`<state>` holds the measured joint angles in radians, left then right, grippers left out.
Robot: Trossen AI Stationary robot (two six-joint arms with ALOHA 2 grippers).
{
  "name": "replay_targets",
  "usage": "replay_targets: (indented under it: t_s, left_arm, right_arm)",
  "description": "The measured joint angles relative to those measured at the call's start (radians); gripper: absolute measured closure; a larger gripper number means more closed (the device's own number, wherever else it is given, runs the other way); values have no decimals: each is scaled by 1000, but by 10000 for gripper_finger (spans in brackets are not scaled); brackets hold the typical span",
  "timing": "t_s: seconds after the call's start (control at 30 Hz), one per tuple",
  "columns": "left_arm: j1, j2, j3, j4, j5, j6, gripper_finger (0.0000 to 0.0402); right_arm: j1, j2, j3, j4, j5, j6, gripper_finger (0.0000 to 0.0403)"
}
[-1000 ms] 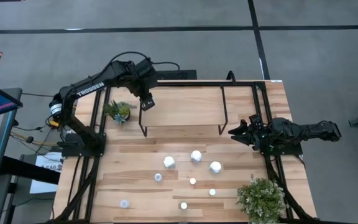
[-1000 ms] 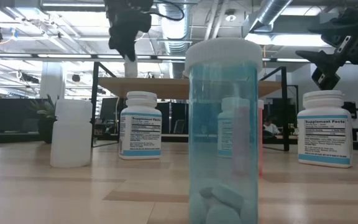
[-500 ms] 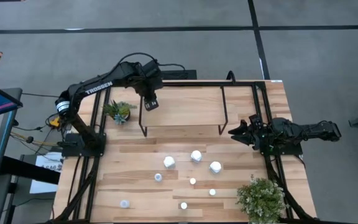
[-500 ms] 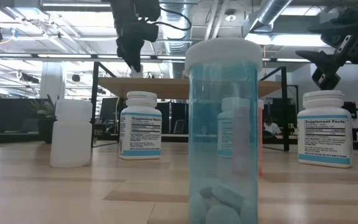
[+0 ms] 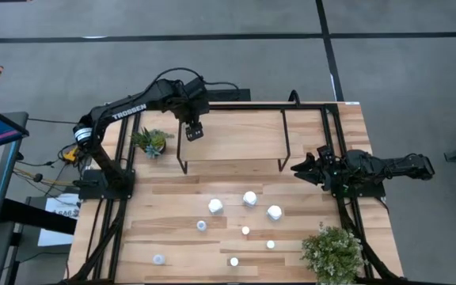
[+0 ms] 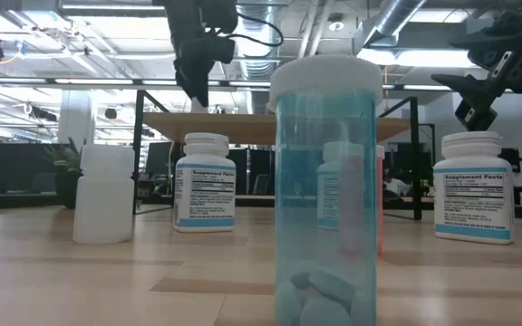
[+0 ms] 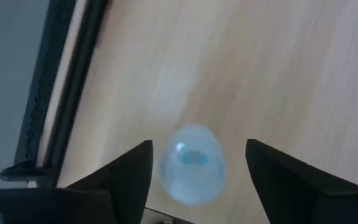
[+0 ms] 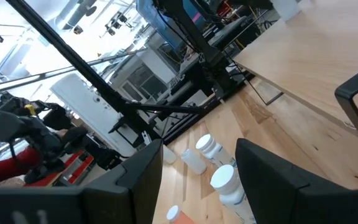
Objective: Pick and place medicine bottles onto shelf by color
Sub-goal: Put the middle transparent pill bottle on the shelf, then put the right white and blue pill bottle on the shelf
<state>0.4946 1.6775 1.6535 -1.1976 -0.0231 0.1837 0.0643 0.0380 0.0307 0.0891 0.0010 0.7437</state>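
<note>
A small blue-capped medicine bottle (image 7: 192,163) stands upright on the left end of the shelf (image 5: 244,136), a light-wood board on black wire legs. My left gripper (image 5: 193,132) points down over it, open. Its two fingers (image 7: 132,171) stand on either side of the bottle with a gap on each side. Three white bottles (image 5: 249,198) and several small bottles (image 5: 245,230) stand on the table in front of the shelf. My right gripper (image 5: 303,168) waits open at the table's right edge.
A small potted plant (image 5: 150,142) stands left of the shelf, close to my left arm. A bigger plant (image 5: 332,252) fills the near right corner. In the low view a clear blue bottle (image 6: 324,190) stands right in front of the camera.
My left gripper has moved a little toward the table's right edge and down, onto the shelf's left end. My right arm has kept still.
</note>
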Motion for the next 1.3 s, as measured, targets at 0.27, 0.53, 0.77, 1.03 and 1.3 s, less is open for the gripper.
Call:
replay_targets:
  t_s: [0.27,0.53,0.77,1.03,1.3]
  left_arm:
    - [-41,-1,154,47,99,84,156]
    - [-192,-2,265,-12,322,31,155]
    - [-365,-2,282,-175,349,-20,154]
    - [-539,-2,282,-310,278,-173,154]
    - [-724,-2,282,-331,182,-338,154]
  right_arm:
    - [0,0,0,-2,0,0,178]
    - [0,0,0,-3,-1,-2,178]
    - [0,0,0,143,-24,60,178]
    - [28,86,231,-68,-34,-68,196]
    - [118,387,627,-466,-35,-177,227]
